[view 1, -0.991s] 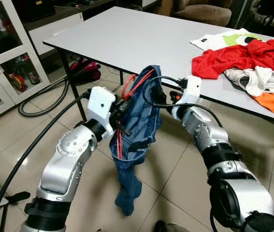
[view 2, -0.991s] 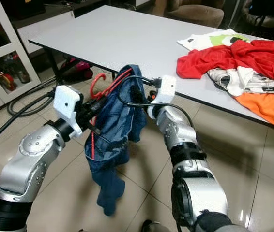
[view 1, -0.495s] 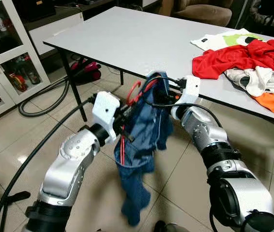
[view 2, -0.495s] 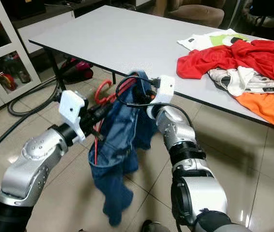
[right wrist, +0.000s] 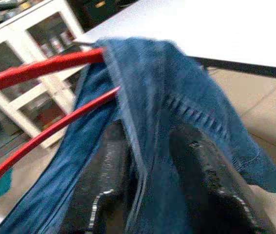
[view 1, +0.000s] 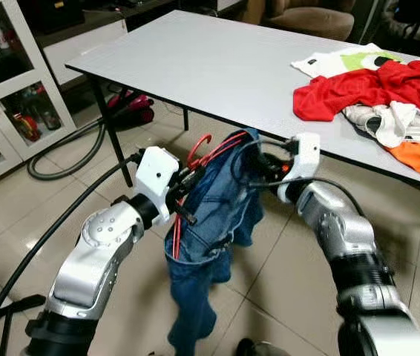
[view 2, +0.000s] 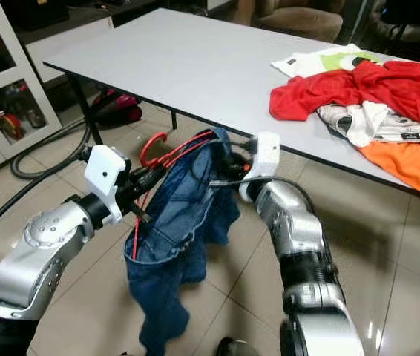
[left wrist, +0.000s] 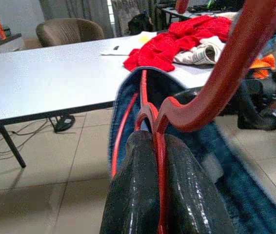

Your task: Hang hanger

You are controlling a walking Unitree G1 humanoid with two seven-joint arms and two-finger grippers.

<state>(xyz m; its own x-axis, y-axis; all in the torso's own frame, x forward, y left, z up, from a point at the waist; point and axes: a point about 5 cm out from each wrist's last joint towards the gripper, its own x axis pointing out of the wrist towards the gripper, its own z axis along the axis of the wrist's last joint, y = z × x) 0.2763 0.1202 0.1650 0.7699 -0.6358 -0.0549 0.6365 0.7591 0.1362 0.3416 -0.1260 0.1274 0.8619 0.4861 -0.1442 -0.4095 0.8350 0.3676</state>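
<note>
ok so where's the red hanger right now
The red hanger is in mid-air before the table edge, pinched in the left claw, with the jeans draped over it.

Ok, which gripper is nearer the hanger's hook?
Left. The left gripper clamps the red hanger right below its hook. The right gripper pinches the blue jeans at the far end.

My blue jeans (view 1: 214,215) cover most of the red hanger (view 1: 195,167), so I cannot see its far end. The bottom of the jeans is cut off by the picture's edge, and my right gripper (view 1: 258,165) is tucked into the cloth. The pile of clothes (view 1: 377,96) on the tabletop (view 1: 195,59) runs off the side.
</note>
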